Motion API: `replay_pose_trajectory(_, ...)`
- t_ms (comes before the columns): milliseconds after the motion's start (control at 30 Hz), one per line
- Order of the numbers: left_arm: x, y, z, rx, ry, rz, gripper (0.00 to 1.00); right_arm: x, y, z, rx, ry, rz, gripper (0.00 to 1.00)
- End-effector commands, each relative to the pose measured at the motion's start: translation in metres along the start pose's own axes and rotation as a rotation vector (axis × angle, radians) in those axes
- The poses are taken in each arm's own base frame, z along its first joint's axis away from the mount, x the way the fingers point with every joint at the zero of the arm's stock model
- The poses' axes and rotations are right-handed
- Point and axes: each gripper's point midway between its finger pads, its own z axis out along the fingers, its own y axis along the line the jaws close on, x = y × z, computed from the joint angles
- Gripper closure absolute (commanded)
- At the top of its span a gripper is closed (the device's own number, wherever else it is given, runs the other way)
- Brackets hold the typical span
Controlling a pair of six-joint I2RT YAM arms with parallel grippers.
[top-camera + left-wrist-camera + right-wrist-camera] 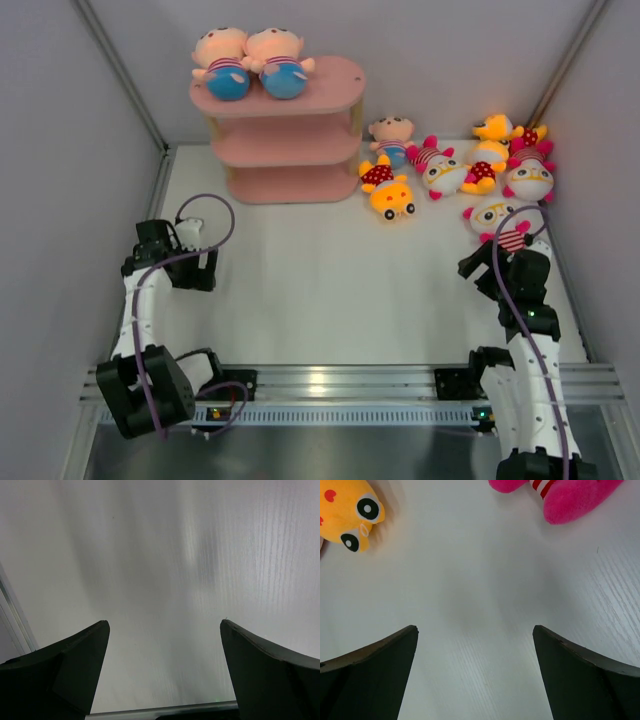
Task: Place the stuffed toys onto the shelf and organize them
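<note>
The pink shelf [290,130] stands at the back left. Two peach-headed dolls in blue pants [222,65] [280,60] lie on its top board. A third peach doll [392,135] lies on the table right of the shelf, with a yellow-orange toy [390,192], a second yellow-orange toy [490,150] and white-faced pink-tufted toys [440,168] [528,172] [497,218]. My right gripper [478,263] is open and empty just in front of the nearest white-faced toy; the right wrist view shows a yellow head [350,515] and a pink foot [570,497] beyond it [475,630]. My left gripper [180,245] [164,625] is open and empty over bare table.
White walls close in the table on the left, back and right. An aluminium rail [340,385] runs along the near edge between the arm bases. The shelf's middle board [285,150] and bottom board [290,185] hold no toys that I can see.
</note>
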Motion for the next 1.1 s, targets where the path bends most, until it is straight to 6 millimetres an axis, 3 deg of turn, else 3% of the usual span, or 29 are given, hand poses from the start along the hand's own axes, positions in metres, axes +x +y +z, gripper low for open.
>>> replay_pose_trajectory(0,-0.016,0.002,0.000,0.004,-0.060,0.006,0.02,-0.015,0.013,-0.001,-0.053,-0.058,-0.022,0.00)
replay_pose_trajectory(200,-0.041,-0.005,-0.007,0.059,-0.120,-0.031,0.02,-0.019,0.022,-0.005,-0.099,-0.059,-0.051,0.00)
replay_pose_trajectory(300,-0.075,0.005,-0.018,0.034,-0.170,-0.103,0.02,-0.039,0.034,-0.014,-0.130,-0.106,-0.095,0.01)
replay_pose_trajectory(333,-0.100,0.013,-0.032,0.010,-0.222,-0.108,0.02,-0.054,0.043,-0.022,-0.146,-0.146,-0.104,0.01)
replay_pose_trajectory(400,-0.122,0.022,-0.042,-0.012,-0.260,-0.131,0.02,-0.072,0.052,-0.030,-0.166,-0.194,-0.121,0.01)
replay_pose_trajectory(433,-0.144,0.026,-0.057,-0.021,-0.318,-0.117,0.02,-0.084,0.060,-0.037,-0.187,-0.232,-0.130,0.01)
replay_pose_trajectory(500,-0.163,0.020,-0.066,0.024,-0.384,-0.077,0.02,-0.105,0.078,-0.040,-0.251,-0.307,-0.140,0.01)
replay_pose_trajectory(567,-0.162,0.012,-0.054,0.083,-0.397,-0.027,0.02,-0.125,0.105,-0.046,-0.372,-0.367,-0.153,0.01)
replay_pose_trajectory(600,-0.161,0.002,-0.049,0.149,-0.398,0.009,0.02,-0.126,0.111,-0.034,-0.391,-0.333,-0.150,0.01)
replay_pose_trajectory(633,-0.158,0.001,-0.039,0.173,-0.370,-0.012,0.02,-0.137,0.125,-0.037,-0.426,-0.336,-0.162,0.00)
replay_pose_trajectory(700,-0.152,0.004,-0.032,0.157,-0.337,-0.068,0.02,-0.134,0.127,-0.004,-0.374,-0.224,-0.196,0.01)
replay_pose_trajectory(733,-0.146,0.007,-0.029,0.131,-0.322,-0.075,0.02,-0.151,0.150,-0.007,-0.390,-0.228,-0.239,0.00)
replay_pose_trajectory(767,-0.141,0.013,-0.028,0.094,-0.306,-0.088,0.02,-0.143,0.142,0.030,-0.296,-0.138,-0.290,0.01)
replay_pose_trajectory(800,-0.134,0.025,-0.026,0.018,-0.284,-0.103,0.02,-0.133,0.140,0.042,-0.248,-0.053,-0.316,0.01)
replay_pose_trajectory(833,-0.132,0.028,-0.028,-0.007,-0.280,-0.109,0.02,-0.144,0.176,0.039,-0.295,-0.050,-0.369,0.01)
replay_pose_trajectory(867,-0.128,0.029,-0.027,-0.015,-0.272,-0.109,0.02,-0.125,0.179,0.073,-0.275,0.054,-0.422,0.01)
replay_pose_trajectory(900,-0.121,0.026,-0.024,-0.008,-0.260,-0.109,0.02,-0.128,0.207,0.076,-0.322,0.064,-0.469,0.00)
replay_pose_trajectory(933,-0.119,0.023,-0.023,0.004,-0.257,-0.111,0.02,-0.122,0.215,0.091,-0.324,0.094,-0.478,0.01)
replay_pose_trajectory(967,-0.115,0.021,-0.020,0.015,-0.248,-0.110,0.02,-0.100,0.212,0.127,-0.283,0.173,-0.472,0.01)
replay_pose_trajectory(1000,-0.111,0.018,-0.016,0.026,-0.236,-0.110,0.02,-0.102,0.228,0.137,-0.291,0.174,-0.470,0.01)
replay_pose_trajectory(1033,-0.108,0.020,-0.013,0.022,-0.223,-0.114,0.02,-0.091,0.226,0.150,-0.265,0.219,-0.458,0.01)
replay_pose_trajectory(1067,-0.108,0.022,-0.012,0.014,-0.218,-0.117,0.02,-0.067,0.216,0.177,-0.218,0.290,-0.457,0.01)
